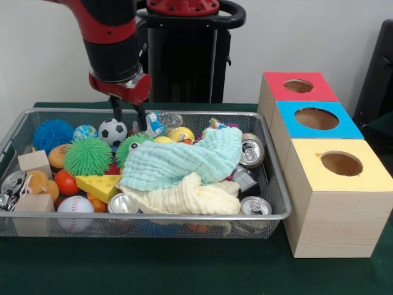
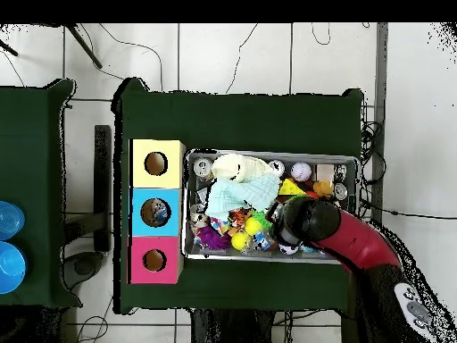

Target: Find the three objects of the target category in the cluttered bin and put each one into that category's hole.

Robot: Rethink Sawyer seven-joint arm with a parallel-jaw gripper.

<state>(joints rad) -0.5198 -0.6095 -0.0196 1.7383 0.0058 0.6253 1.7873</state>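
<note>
My gripper (image 1: 129, 118) hangs open over the back of the wire bin (image 1: 153, 216), its fingertips just above a soccer ball (image 1: 112, 131) and a green spiky ball (image 1: 132, 145), with nothing between them. The bin holds a mint cloth (image 1: 184, 161) on a pale yellow cloth (image 1: 184, 198), drink cans (image 1: 252, 152) (image 1: 255, 206), and balls such as a baseball (image 1: 75, 209). In the overhead view the arm (image 2: 308, 221) covers the gripper and the bin's (image 2: 272, 152) lower right. Red (image 1: 276, 83), blue (image 1: 288, 114) and yellow (image 1: 307, 169) topped boxes each have a round hole.
A cheese wedge (image 1: 98, 185), wooden blocks (image 1: 34, 162) (image 1: 34, 206), a blue spiky ball (image 1: 53, 134) and a large green spiky ball (image 1: 88, 156) fill the bin's left. The three boxes stand in a row against the bin's right side. Something colourful shows in the blue box's hole (image 2: 156, 212).
</note>
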